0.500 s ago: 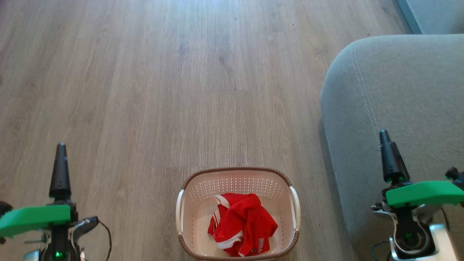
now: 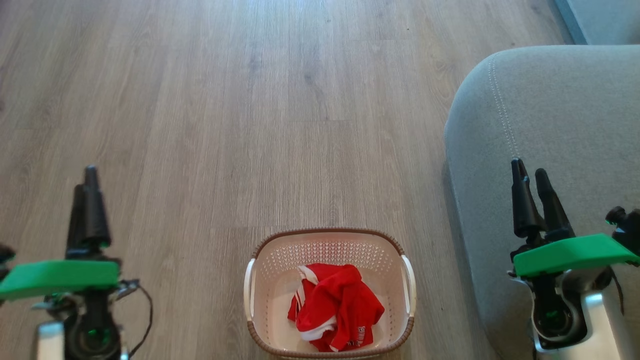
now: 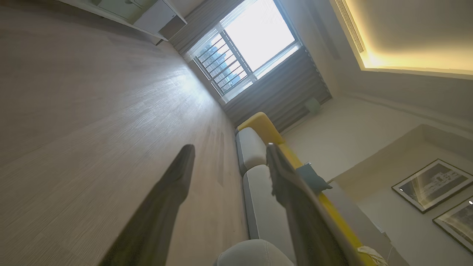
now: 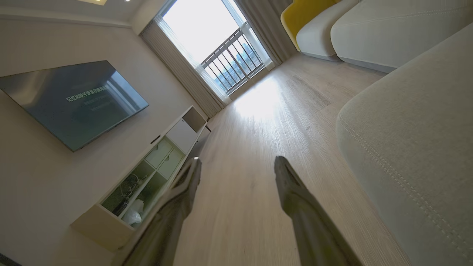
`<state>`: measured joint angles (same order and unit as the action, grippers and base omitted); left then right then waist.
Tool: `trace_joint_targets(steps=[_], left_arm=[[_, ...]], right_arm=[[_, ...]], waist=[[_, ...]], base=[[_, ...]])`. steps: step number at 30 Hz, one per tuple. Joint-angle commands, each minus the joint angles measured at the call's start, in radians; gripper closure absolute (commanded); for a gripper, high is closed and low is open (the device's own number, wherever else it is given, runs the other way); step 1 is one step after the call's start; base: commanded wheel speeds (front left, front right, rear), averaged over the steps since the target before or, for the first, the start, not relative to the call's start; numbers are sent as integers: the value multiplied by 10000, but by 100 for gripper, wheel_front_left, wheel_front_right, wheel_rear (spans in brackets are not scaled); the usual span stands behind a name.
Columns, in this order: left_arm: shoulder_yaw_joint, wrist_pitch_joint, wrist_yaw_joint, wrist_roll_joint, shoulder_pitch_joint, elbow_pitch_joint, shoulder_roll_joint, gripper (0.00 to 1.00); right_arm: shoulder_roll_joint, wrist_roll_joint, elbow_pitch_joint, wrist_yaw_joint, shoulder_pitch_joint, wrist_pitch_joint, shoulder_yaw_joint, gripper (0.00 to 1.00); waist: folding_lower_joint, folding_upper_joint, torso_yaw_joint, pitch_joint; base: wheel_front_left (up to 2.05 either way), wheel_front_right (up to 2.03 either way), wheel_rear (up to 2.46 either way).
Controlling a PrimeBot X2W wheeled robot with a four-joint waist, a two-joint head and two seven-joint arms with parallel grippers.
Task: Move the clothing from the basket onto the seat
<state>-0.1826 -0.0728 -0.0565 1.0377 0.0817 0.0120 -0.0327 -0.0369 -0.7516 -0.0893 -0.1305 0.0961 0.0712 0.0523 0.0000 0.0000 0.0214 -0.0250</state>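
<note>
Pale wood-plank flooring (image 2: 225, 125) runs the length of a living room, seen from the robot's head camera. At 6 o'clock in that view a cream basket (image 2: 260, 295) with a brown rim stands on the floor. The red clothing (image 2: 335, 307), striped and trimmed in white, lies bunched inside it. The grey seat (image 2: 575, 110), its rounded corner edged by a pale stitched seam, takes up the 3 o'clock side, near the basket but not touching it.

At 8 o'clock the left gripper (image 2: 85, 179) points up the view over bare floor. Its wrist camera shows the two dark fingers spread wide with nothing between them. The clothing lies toward its 4 o'clock, well apart.

At 4 o'clock the right gripper (image 2: 528, 167) shows against the seat's near edge, its fingers likewise spread and empty. The clothing lies toward its 8 o'clock, well apart. Its wrist camera takes in a wall-mounted television (image 4: 70, 99) and a bright window (image 4: 207, 37).
</note>
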Motion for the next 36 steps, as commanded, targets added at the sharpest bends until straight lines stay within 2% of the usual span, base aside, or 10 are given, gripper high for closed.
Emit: trace_joint_targets(steps=[1,10,21,26,36], left_arm=[[45,-108,127,-488,414,-591,-110,0],[1418,-375,1051,-2885,268,-1316,-119,0],[2606,-702,1538,-5468,218,-1408,-236,0],[3115,-851,1840,-6048,100,-787,-403,0],[3725,-1119,2413,-7011,102,-488,-536,0]], right_arm=[[-99,396,488,-2,528,137,-171,0],[-104,1681,776,-2,544,402,-313,0],[-110,3431,587,-2,541,727,-583,0],[-113,4171,207,-2,540,874,-720,0],[-118,4988,-526,-2,581,1140,-609,0]], waist=[[0,0,8,5],[0,0,20,-24],[0,0,-33,-86],[0,0,-89,-103],[0,0,-137,-114]], base=[[0,0,0],[0,0,0],[0,0,0],[0,0,0],[0,0,0]])
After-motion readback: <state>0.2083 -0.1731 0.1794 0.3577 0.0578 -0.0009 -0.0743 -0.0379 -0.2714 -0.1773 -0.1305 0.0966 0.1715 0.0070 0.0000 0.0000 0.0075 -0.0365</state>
